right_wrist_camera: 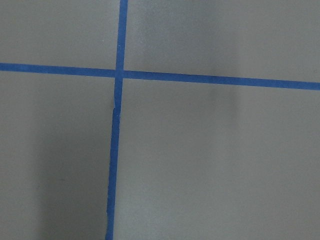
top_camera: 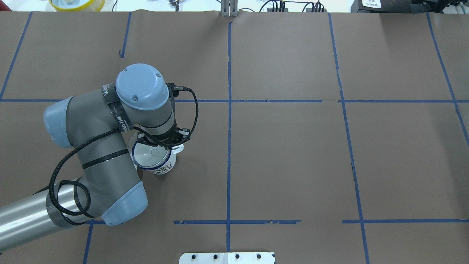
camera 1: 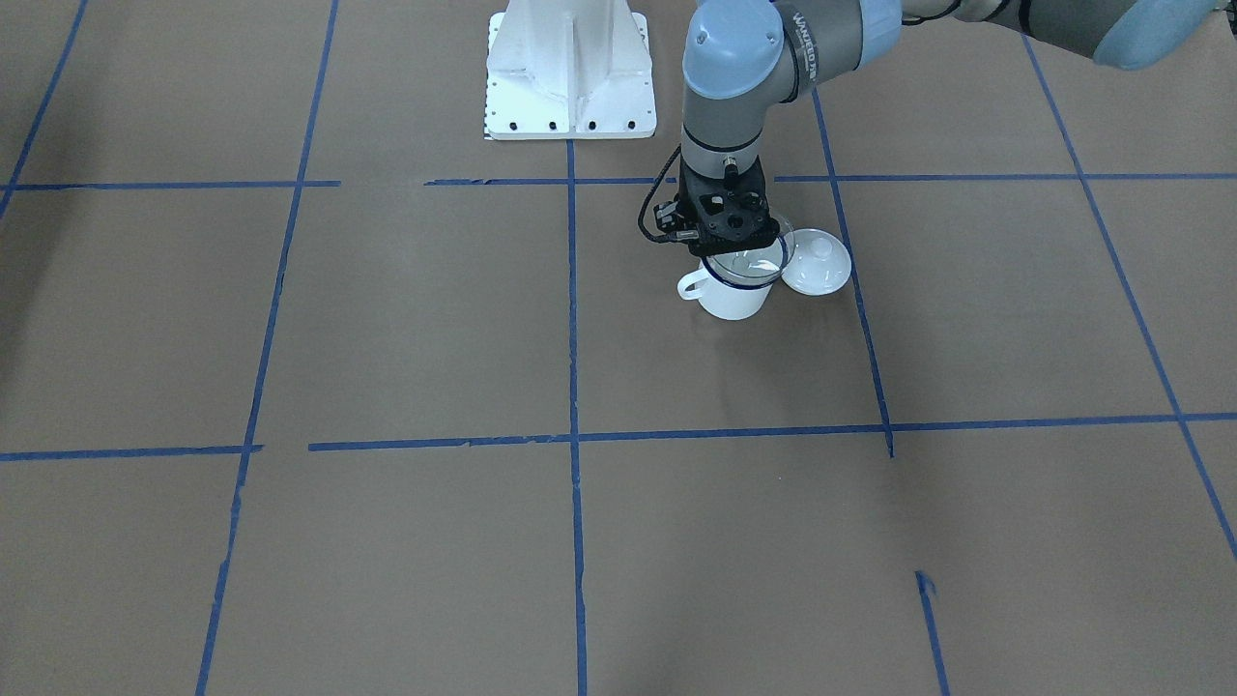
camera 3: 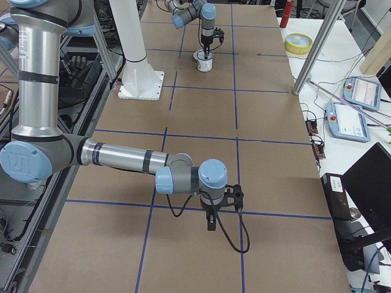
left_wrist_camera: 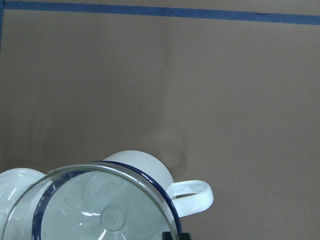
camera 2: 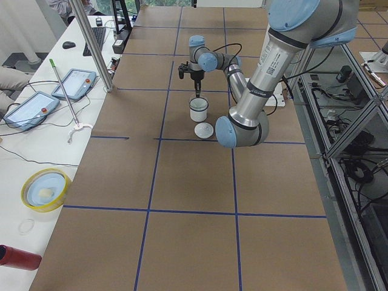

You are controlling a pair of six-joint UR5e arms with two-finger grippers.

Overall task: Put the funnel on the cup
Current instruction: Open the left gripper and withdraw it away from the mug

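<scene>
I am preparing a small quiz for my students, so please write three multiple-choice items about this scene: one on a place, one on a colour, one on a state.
1. Where is the funnel?
A) over the mouth of the cup, under the left hand
B) lying far from the cup
C) under the cup

2. What colour is the cup's rim?
A) red
B) dark blue
C) green

3. How does the cup stand?
A) on its side
B) upside down
C) upright

Answers: 1 A, its clear rim shows over the cup's rim in the left wrist view; 2 B, a dark blue ring edges the white cup; 3 C, its mouth faces up.
</scene>
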